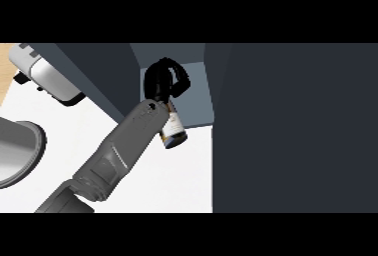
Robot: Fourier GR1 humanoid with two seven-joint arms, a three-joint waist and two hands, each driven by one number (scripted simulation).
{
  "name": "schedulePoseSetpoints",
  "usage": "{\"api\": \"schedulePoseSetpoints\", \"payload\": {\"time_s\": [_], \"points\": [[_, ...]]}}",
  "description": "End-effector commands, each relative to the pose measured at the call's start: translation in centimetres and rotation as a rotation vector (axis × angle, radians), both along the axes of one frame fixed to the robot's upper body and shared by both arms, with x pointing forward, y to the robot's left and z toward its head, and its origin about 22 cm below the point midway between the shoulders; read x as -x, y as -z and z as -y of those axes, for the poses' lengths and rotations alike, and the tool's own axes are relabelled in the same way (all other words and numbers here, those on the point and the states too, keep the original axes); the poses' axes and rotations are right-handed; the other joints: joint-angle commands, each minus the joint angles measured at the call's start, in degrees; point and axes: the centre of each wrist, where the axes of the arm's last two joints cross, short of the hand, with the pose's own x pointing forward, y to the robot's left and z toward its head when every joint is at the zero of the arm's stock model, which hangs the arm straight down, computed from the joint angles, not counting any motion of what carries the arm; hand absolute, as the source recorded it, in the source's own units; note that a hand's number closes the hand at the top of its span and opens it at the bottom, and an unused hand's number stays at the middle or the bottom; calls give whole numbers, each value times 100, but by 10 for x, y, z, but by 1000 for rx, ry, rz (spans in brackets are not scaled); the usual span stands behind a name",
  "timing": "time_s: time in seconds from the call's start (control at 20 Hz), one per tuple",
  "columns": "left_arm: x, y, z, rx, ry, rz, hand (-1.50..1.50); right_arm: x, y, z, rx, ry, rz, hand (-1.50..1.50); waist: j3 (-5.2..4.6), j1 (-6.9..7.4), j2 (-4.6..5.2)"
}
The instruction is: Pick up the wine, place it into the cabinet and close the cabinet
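Left hand: the black hand (pixel 164 79) on the grey forearm (pixel 122 150) reaches up from the lower left into the cabinet opening, fingers curled round the upper part of the bottle.
Wine: the dark glass wine bottle with a pale label (pixel 172 129) hangs tilted below the hand, its base toward the view's lower edge, out past the front edge of the cabinet floor; its neck is hidden by the hand.
Cabinet: the dark grey cabinet with a lighter blue-grey inside (pixel 193 95) stands open; its wide dark door (pixel 295 130) fills the right side.
Table: the white table (pixel 170 180) lies below.
Other things: a silver toaster (pixel 48 77) at upper left; a grey round metal object (pixel 16 155) at the left edge.
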Motion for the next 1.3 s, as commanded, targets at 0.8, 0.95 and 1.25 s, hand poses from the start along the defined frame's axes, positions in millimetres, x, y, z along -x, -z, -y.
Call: {"api": "schedulePoseSetpoints", "payload": {"time_s": [0.8,0.95,1.25], "points": [[-3,12,-14,-223,-156,-59,-150,6,-8,-2,-20,-57,7,-150,0,-59,55],[0,18,-17,-225,-182,-66,-150,1,-7,0,-53,-49,24,-150,0,-89,81],[-1,13,-12,-147,-174,-62,-150,15,-15,3,-31,-48,6,-150,-11,0,37]]}}
